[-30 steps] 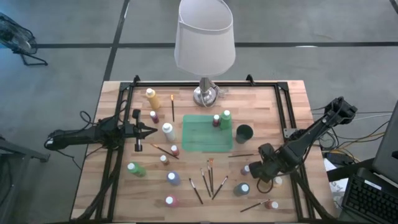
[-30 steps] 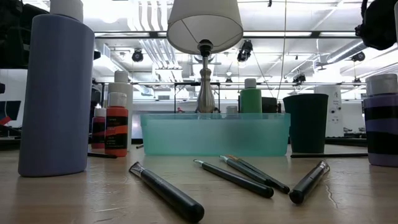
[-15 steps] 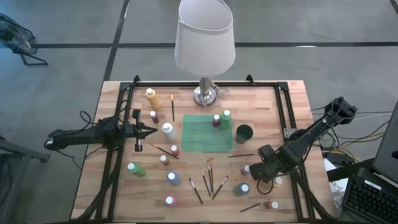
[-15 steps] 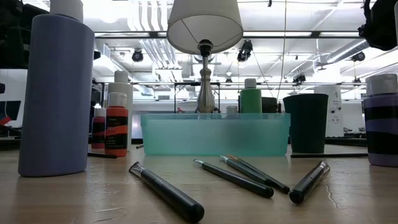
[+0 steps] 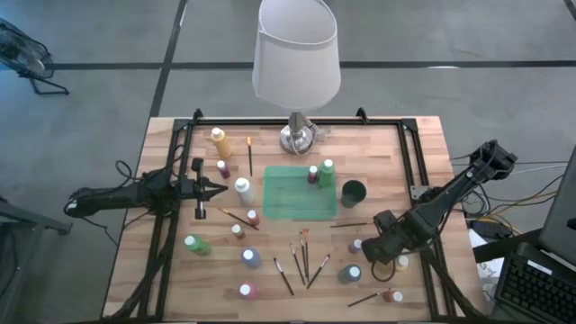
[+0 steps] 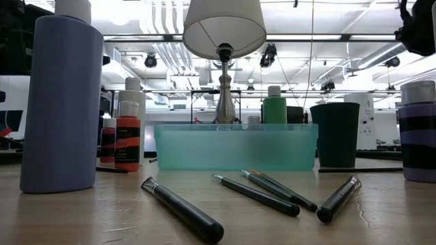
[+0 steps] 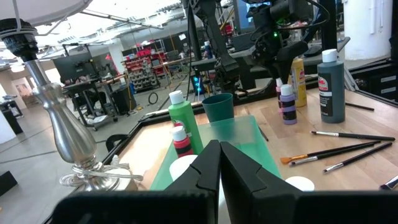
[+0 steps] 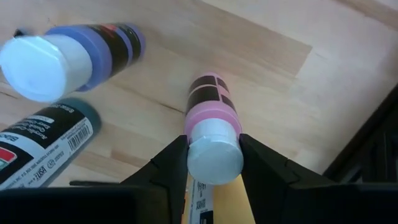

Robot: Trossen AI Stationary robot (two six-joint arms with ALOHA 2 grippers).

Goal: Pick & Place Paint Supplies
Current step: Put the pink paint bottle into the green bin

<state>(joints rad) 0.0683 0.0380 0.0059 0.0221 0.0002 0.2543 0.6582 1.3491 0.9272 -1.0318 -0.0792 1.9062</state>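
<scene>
My right gripper point(image 5: 385, 255) hangs over the table's near right part, its fingers around a pink paint bottle's white cap point(image 8: 214, 157). A purple bottle point(image 8: 74, 53) and a teal bottle point(image 8: 46, 144) stand close by, and a yellow one point(image 8: 219, 198) shows under the cap. My left gripper point(image 5: 221, 189) is shut and level at the left, pointing at a white bottle point(image 5: 243, 187). Several brushes point(image 5: 302, 258) lie on the near boards. A maroon and a green bottle point(image 5: 326, 168) stand in the green tray point(image 5: 292, 202). My right gripper pinches the pink bottle by its white cap point(image 8: 214, 171), one finger point(image 8: 173, 163) on each side. The fingers come from above, pointing down. The bottle stands nearly upright below them, its base point(image 8: 207, 84) toward the boards; whether it is lifted cannot be told.
A white-shaded lamp point(image 5: 297, 56) stands at the far middle. A dark green cup point(image 5: 354, 191) sits right of the tray. More bottles dot the left and near boards, such as a yellow one point(image 5: 219, 140). Black frame rails point(image 5: 409, 153) run along the table's sides.
In the low view my right arm has edged slightly toward the picture's right. No bottle or brush has moved.
</scene>
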